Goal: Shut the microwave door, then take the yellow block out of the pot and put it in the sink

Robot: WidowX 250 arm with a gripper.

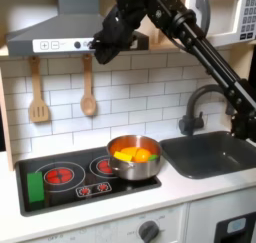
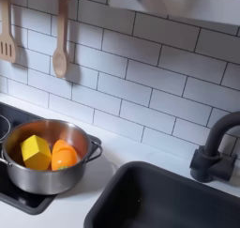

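I'm seeing my gripper [image 1: 102,49] hanging high by the range hood [image 1: 60,32], jaws too dark to tell apart or together, while the yellow block [image 2: 36,151] is sitting in the pot [image 2: 45,180] beside the orange piece [image 2: 64,156], left of the sink [image 2: 169,202].

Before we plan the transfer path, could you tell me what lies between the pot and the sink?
Nothing stands there. In the second exterior view, only a bare strip of white countertop separates the pot from the sink; the faucet stands farther back, beside the basin.
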